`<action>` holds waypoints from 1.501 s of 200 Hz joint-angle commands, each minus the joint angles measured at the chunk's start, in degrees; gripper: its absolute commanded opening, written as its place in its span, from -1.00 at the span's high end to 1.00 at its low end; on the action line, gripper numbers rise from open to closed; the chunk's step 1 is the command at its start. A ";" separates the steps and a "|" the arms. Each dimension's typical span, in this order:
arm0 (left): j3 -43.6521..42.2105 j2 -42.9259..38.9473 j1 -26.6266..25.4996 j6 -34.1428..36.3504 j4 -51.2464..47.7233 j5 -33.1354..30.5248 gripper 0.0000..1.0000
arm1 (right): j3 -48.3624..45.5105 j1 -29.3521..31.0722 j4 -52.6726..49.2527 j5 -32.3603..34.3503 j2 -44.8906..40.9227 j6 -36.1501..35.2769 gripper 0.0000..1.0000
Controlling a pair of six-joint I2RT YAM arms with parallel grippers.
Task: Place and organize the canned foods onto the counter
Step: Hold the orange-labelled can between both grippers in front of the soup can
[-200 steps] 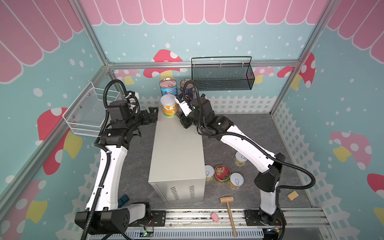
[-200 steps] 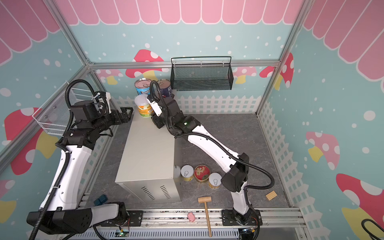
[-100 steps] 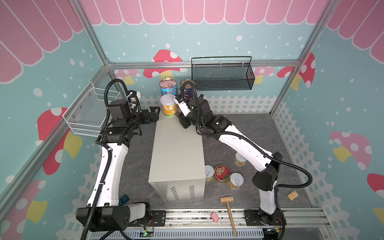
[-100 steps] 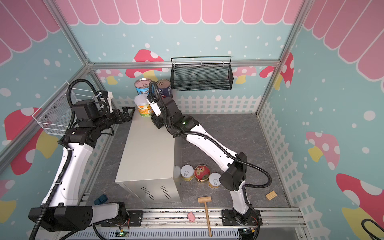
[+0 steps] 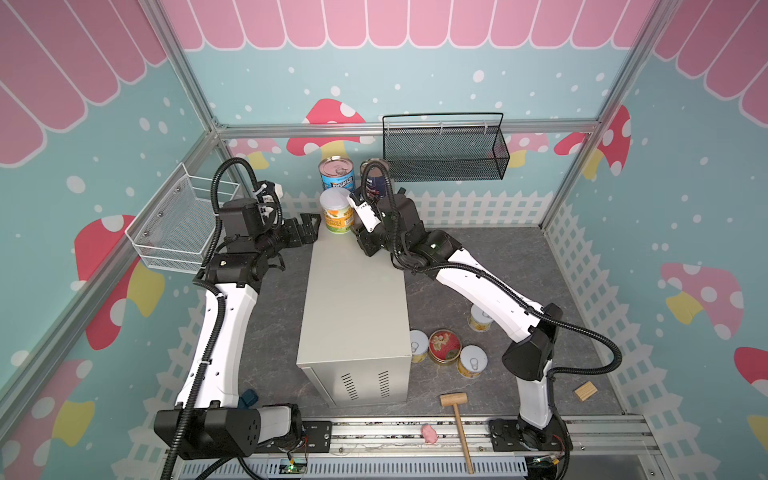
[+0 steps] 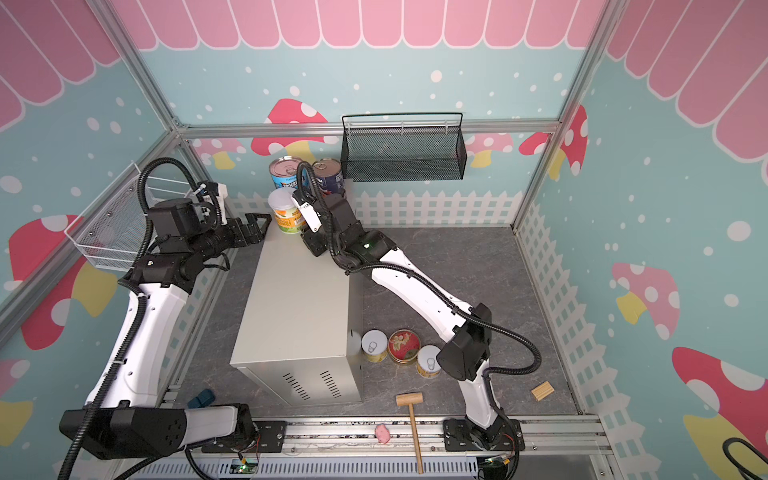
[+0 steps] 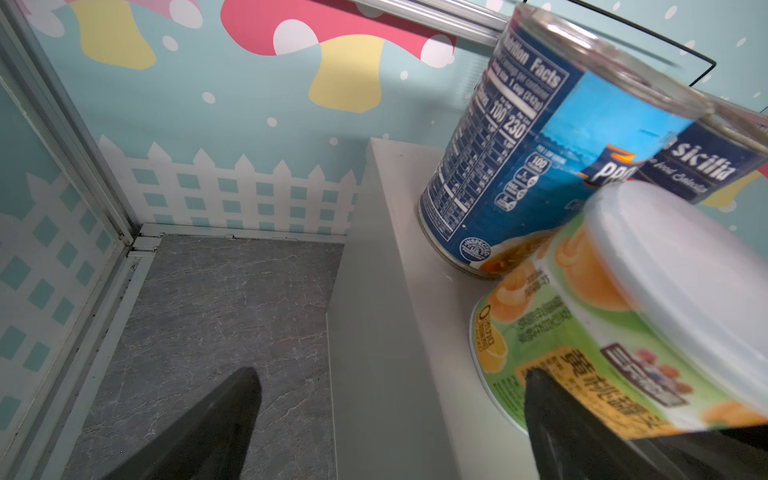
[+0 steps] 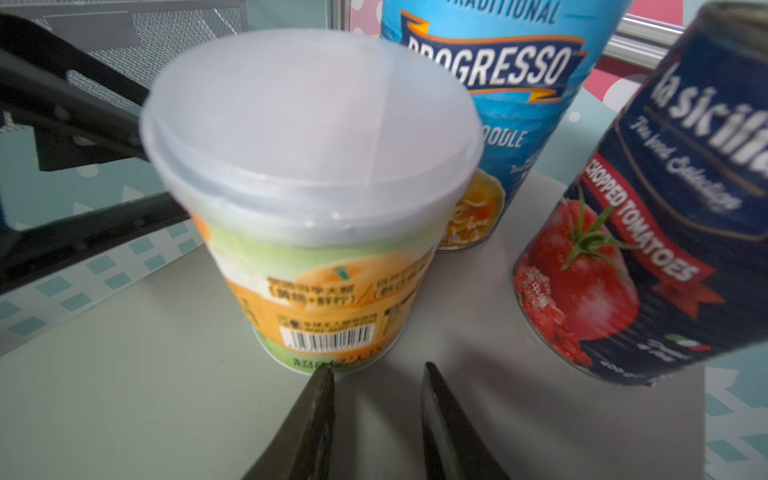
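while the yellow can (image 5: 337, 210) stands upright at the far end of the counter (image 5: 353, 299), much around it is hard to read. both top views bury the right gripper (image 8: 378, 372) under its own wrist and cable, so only the right wrist view shows its fingers. that cable also crosses the navy can (image 5: 376, 183), and the right arm covers part of one of the floor cans (image 5: 478, 322). from the left wrist, the yellow can's lid is blurred and cut off at the frame edge, and the navy can shows only as a sliver behind the progresso can (image 7: 519, 166).

the counter is a long box of matt beige-grey sheet metal with vent slots in its near end. the yellow can is a short cylinder with a glossy orange-and-green label and a frosted plastic lid wider than its body. the progresso can and navy can are taller, with bare metal tops, and stand side by side just behind it. among the three short floor cans lies a flat round tin (image 5: 444, 347) with a red lid.

the left gripper (image 5: 311, 226) is spread wide just beside the yellow can. the can sits outside the gap, and one finger (image 7: 552, 415) overlaps its label; touching or not, i cannot tell. the right gripper's fingers are drawn close together with nothing between them. one fingertip (image 8: 324, 382) reaches the foot of the yellow can, and the navy can stands clear of the other.
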 commanded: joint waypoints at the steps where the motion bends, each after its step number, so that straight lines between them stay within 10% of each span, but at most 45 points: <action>1: -0.63 0.41 0.40 -0.90 0.99 1.15 -0.97 | 1.47 -0.36 0.18 -0.19 1.25 -0.09 0.27; 243: -0.72 0.46 0.53 -1.57 1.34 2.14 -0.98 | -0.26 -0.36 -0.57 0.26 -0.95 0.23 0.25; 300: -1.01 -3.55 0.32 -2.45 -1.60 -3.16 -0.99 | -10.02 -0.37 -0.48 1.34 -10.80 1.40 -0.03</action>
